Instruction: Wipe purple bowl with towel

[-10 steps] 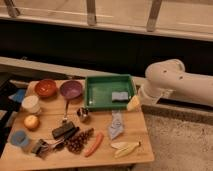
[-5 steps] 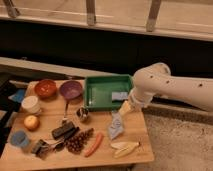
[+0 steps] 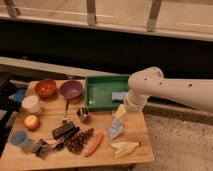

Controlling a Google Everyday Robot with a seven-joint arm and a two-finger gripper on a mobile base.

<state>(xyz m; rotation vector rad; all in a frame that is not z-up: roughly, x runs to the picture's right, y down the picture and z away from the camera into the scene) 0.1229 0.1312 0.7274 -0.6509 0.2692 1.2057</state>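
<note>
The purple bowl (image 3: 71, 90) stands upright at the back of the wooden table (image 3: 135, 135), left of a green tray. The towel (image 3: 116, 129), a crumpled pale blue-white cloth, lies on the table right of centre. My white arm (image 3: 150, 90) reaches in from the right. My gripper (image 3: 120, 112) shows as a pale yellowish tip pointing down, well above the towel's top edge. It is well to the right of the purple bowl.
A green tray (image 3: 102, 78) holds a blue sponge (image 3: 119, 96). A red bowl (image 3: 46, 88), white cup (image 3: 31, 104), orange (image 3: 31, 121), blue cup (image 3: 19, 138), metal cup (image 3: 83, 115), grapes (image 3: 77, 142), carrot (image 3: 94, 144) and banana (image 3: 124, 148) are spread over the table.
My arm has swung left and down from beside the table. The gripper has come over the table's right part, well above the towel. The objects have not moved.
</note>
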